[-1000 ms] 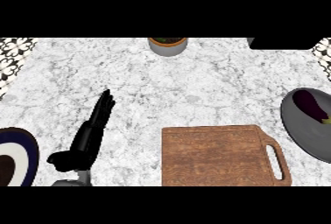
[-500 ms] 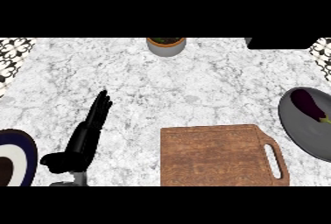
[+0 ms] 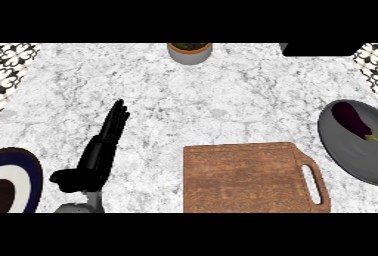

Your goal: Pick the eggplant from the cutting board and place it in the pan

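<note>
Counter of white-grey marble across the whole view, bearing everything else. Board next in size, brown wood, near and right of centre, handle slot toward the right; bare on top, with no eggplant on it. Pan at the right edge, grey and round, partly cut off by the frame, well clear of the far edge and just right of the board's handle. Plate at the near left edge, dark blue rim round a white ring, only part showing. Left hand between plate and board, black, lying low over the counter with fingers straight and together, pointing toward the far side, thumb out to the left; holding nothing, touching nothing that can be made out. Right hand nowhere to be seen. Eggplant already inside the pan, dark purple, lying on the pan's far part, stem end toward the right. Pot smallest, grey with something dark and green in it, at the far edge near the middle. A dark block at the far right corner, too cut off to name. By the look of things, task as good as finished: eggplant off the board and resting in the pan, nothing gripped. Left to do, probably, only bringing the arms to rest, if anything at all.
</note>
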### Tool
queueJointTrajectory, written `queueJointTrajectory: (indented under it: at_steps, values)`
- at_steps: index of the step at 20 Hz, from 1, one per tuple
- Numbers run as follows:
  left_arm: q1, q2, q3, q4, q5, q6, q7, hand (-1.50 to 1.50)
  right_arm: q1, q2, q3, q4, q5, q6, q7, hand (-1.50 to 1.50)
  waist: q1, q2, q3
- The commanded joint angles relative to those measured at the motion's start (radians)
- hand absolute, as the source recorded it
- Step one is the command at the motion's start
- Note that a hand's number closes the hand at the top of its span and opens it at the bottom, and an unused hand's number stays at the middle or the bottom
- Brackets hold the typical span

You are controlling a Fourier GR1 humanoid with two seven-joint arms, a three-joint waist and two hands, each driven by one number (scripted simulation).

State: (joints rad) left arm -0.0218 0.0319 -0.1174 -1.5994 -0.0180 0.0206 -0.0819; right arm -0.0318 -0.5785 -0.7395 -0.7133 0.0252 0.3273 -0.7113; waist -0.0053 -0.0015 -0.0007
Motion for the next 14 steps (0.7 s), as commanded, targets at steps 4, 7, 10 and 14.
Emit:
queueJointTrajectory:
  at_steps: [4,7,10,14]
  values:
    - [-0.006,-0.013,0.004,0.041,0.000,-0.019,-0.028,0.00,0.099,0.061,0.053,-0.135,-0.009,-0.050,0.007,-1.50,0.002,0.001,0.000]
    - [-0.017,-0.017,0.004,0.016,-0.013,-0.002,0.016,0.00,0.131,0.014,0.035,-0.172,-0.036,-0.028,0.062,-1.50,0.002,0.001,0.000]
    - [-0.035,-0.011,0.021,0.065,-0.002,-0.027,-0.033,0.00,0.157,0.032,0.048,-0.209,-0.040,-0.032,0.089,-1.50,0.001,0.001,0.000]
    - [0.006,-0.021,0.014,0.033,0.000,-0.026,-0.032,0.00,0.135,0.056,0.068,-0.200,-0.029,-0.092,0.057,-1.50,0.004,0.001,0.000]
